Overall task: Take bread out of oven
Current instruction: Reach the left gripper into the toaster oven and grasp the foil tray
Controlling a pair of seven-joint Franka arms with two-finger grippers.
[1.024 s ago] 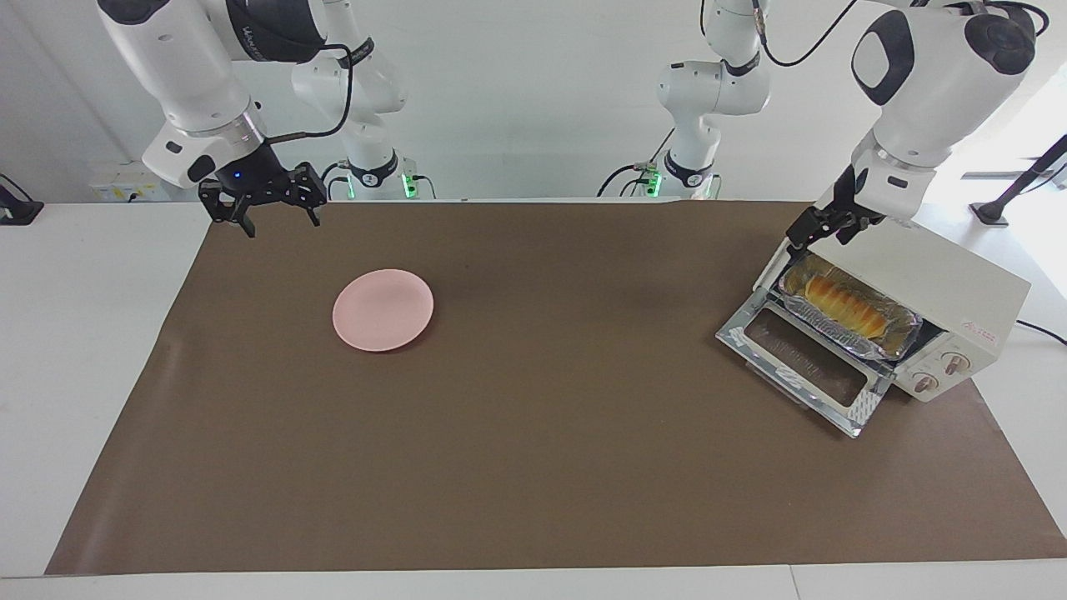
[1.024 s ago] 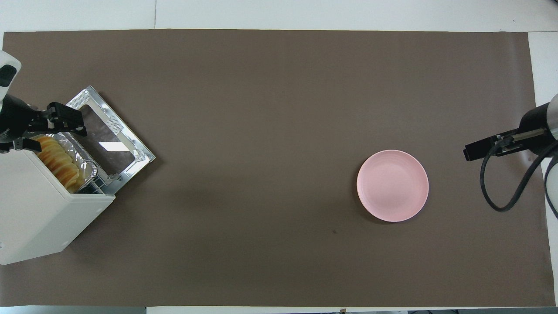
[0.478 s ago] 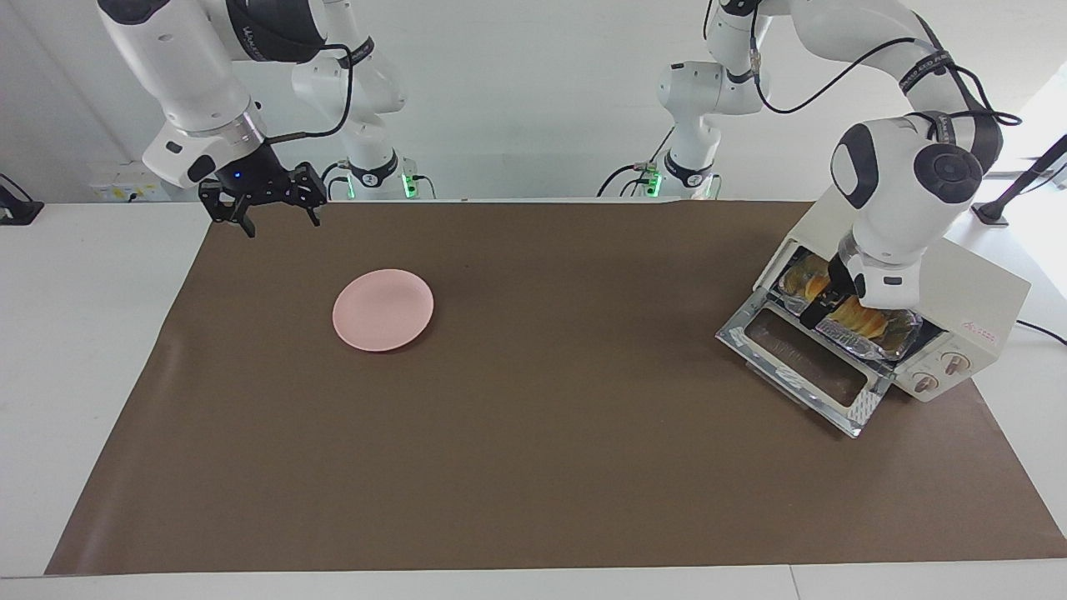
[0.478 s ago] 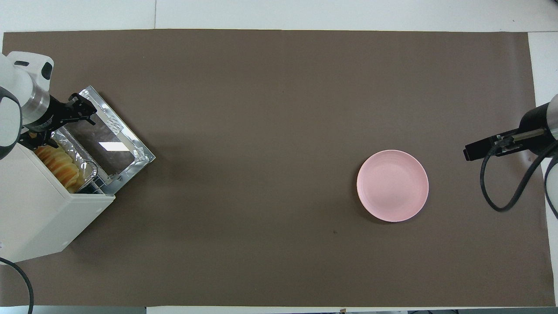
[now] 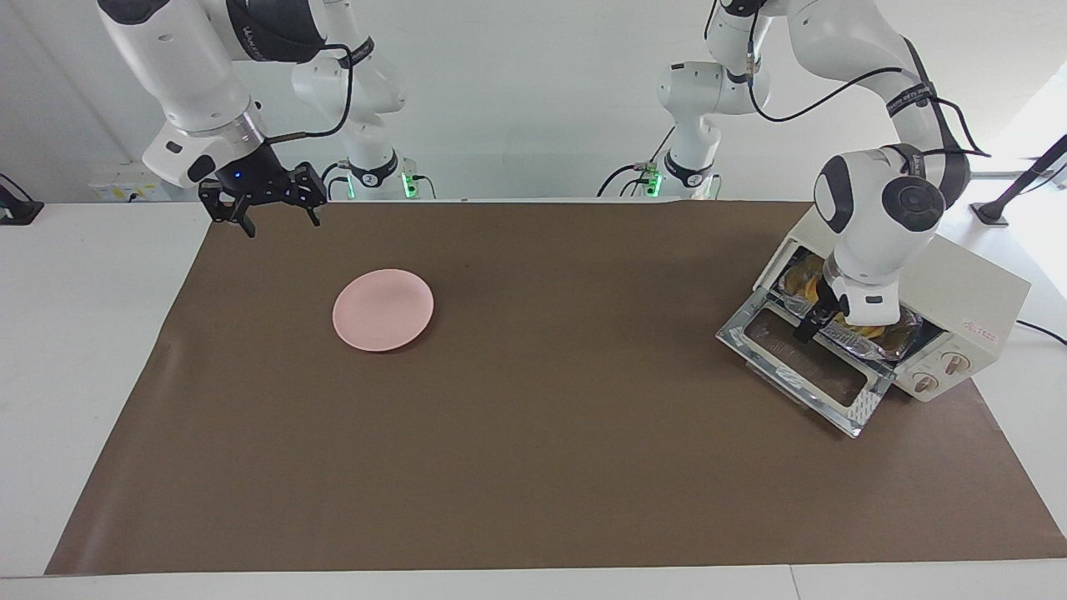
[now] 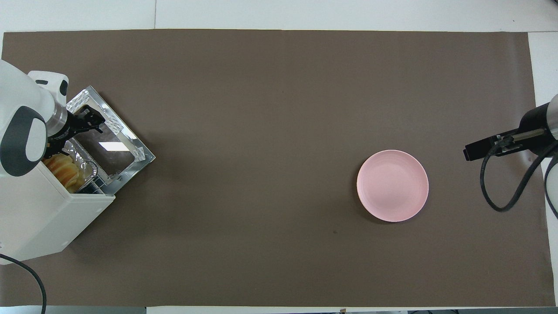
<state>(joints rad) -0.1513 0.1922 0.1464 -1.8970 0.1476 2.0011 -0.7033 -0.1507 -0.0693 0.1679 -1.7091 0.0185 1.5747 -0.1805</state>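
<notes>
Two arms were before you: beneath your left gripper (image 5: 813,327), spread wide and holding nothing, sat the oven (image 5: 959,287), door down, the bread (image 6: 65,168) inside on foil. Your right gripper (image 5: 275,218) waited, jaws apart, well away from the plate (image 5: 383,309).

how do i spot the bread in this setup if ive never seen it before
Find the cream-white oven at the left arm's end of the table, its glass door dropped open. Just inside sits a crinkled foil tray, and the bread lies in it. It is the only golden, ridged thing there, against silver foil.
</notes>
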